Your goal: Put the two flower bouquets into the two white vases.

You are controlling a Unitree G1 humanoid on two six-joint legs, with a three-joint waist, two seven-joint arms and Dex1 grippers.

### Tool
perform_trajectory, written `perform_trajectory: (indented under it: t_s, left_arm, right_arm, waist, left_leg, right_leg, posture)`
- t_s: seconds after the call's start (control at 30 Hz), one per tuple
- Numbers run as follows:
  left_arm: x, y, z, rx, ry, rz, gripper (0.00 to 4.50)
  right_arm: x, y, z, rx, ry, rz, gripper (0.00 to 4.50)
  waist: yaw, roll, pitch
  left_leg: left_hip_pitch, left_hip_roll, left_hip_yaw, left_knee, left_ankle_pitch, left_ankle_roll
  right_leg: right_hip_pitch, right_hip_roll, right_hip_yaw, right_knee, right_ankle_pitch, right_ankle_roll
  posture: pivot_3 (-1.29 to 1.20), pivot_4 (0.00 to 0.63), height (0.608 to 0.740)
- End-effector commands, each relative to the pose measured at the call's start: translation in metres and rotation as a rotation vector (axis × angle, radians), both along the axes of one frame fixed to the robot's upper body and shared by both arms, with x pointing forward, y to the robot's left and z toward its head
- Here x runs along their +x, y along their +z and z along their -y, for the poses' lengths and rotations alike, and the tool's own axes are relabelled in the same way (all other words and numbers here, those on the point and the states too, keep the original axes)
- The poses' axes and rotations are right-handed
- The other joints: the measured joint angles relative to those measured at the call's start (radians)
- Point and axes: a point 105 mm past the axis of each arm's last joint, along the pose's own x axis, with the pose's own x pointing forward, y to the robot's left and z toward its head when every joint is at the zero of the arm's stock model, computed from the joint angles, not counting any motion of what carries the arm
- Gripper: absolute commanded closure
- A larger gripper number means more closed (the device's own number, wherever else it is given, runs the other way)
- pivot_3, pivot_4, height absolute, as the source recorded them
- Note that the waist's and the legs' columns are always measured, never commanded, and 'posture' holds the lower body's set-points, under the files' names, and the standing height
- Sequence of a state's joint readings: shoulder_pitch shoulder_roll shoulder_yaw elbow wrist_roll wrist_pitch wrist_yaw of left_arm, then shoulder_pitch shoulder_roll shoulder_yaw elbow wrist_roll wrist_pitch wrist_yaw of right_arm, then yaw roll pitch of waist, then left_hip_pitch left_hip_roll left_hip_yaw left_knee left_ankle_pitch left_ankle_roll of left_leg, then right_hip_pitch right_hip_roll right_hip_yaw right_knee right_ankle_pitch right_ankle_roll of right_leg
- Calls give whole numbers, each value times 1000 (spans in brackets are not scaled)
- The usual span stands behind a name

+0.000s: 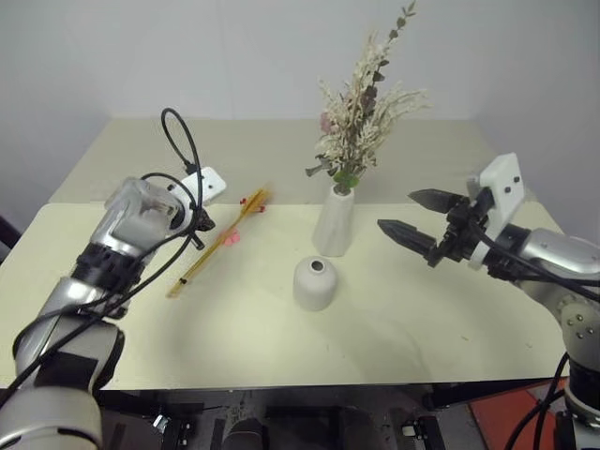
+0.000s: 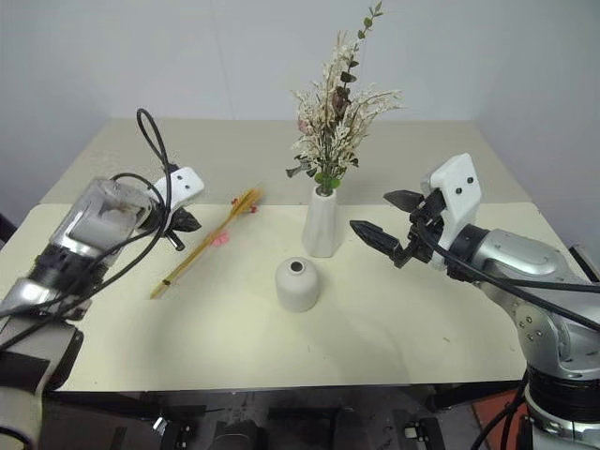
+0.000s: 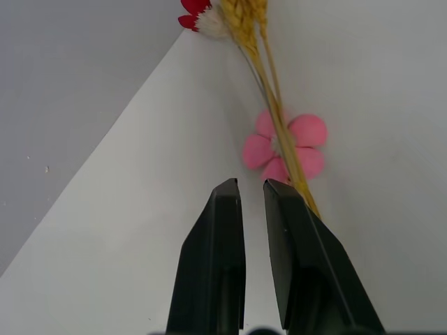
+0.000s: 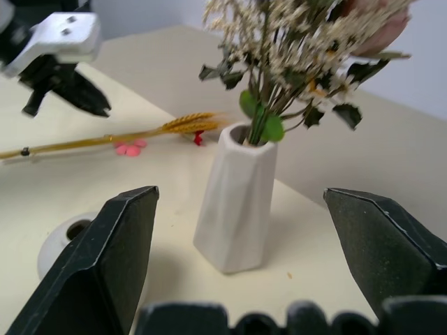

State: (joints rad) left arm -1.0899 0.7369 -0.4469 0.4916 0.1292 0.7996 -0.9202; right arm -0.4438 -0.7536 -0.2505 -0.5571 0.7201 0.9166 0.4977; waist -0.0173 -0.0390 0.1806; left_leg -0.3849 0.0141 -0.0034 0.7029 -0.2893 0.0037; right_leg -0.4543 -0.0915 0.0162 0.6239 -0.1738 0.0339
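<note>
One bunch of flowers is in a vase, and one still lies on the desk.

The tall white vase (image 1: pixel 334 223) stands up straight near the middle of the desk (image 1: pixel 394 328). The bushy bunch (image 1: pixel 361 117) is in it, with cream and pink bits, green leaves and brown stems that go down into its small mouth. The short round vase (image 1: pixel 314 283) stands just in front of the tall one and is empty, its little round hole facing up. The thin golden spray (image 1: pixel 217 242) lies flat on the desk, well to the left of both vases. It has a red bit near its far tip and a pink flower (image 3: pixel 285 148) partway along its stem.
</note>
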Motion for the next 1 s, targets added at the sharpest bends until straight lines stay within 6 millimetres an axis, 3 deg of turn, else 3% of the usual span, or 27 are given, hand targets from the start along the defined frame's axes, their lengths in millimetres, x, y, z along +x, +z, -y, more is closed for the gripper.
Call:
perform_trajectory:
  t_s: [0.03, 0.2, 0.33, 0.47, 0.6, 0.9, 1.0]
  left_arm:
    - [7, -3, -10, 52, 19, -38, 3881]
    - [16, -8, -2, -19, -6, -82, 3881]
    - [23, 13, 11, -81, -64, 12, 3881]
    - [21, 16, 9, -22, -82, 52, 3881]
    - [11, 22, 13, -37, -116, 31, 3051]
    - [1, 4, 17, -88, -77, -94, 191]
    - [8, 1, 19, -165, -9, -105, 13]
  right_arm:
    - [-3, 9, 2, 24, -45, 45, 51]
    - [-8, 8, -1, 37, -53, 49, 51]
    - [-10, 6, 2, 4, -83, 69, 51]
    - [-9, 3, 4, 0, -104, 71, 51]
    - [-10, 2, 4, 0, -99, 72, 0]
    - [-11, 9, -1, -9, -37, 52, 0]
    - [-13, 11, -2, -27, -24, 60, 0]
  waist:
    - [-1, 0, 0]
    - [4, 0, 0]
    - [4, 0, 0]
    - [4, 0, 0]
    - [0, 0, 0]
    - [2, 0, 0]
    - [3, 0, 0]
  left_leg:
    - [0, 0, 0, 0, 0, 0]
    - [-2, 0, 0, 1, 0, 0]
    - [-3, 0, 0, 2, -1, 2]
    - [-3, 0, 0, 3, -1, 2]
    - [-3, 0, 0, 3, -1, 2]
    - [-3, 0, 0, 4, -1, 2]
    - [-2, 0, 0, 4, -1, 2]
  right_leg:
    - [0, 0, 0, 0, 0, 0]
    - [0, 0, -1, 0, 0, 0]
    - [0, -1, -1, -1, 0, 0]
    - [0, -1, -1, 0, 0, 0]
    - [0, -1, 0, 0, 0, 0]
    - [0, -1, 0, 0, 0, 0]
    - [0, -1, -1, 0, 0, 0]
  posture:
    - [0, 150, 740]
    - [0, 150, 740]
    - [0, 150, 740]
    - [0, 150, 740]
    - [0, 150, 740]
    - [0, 150, 740]
    - [0, 150, 740]
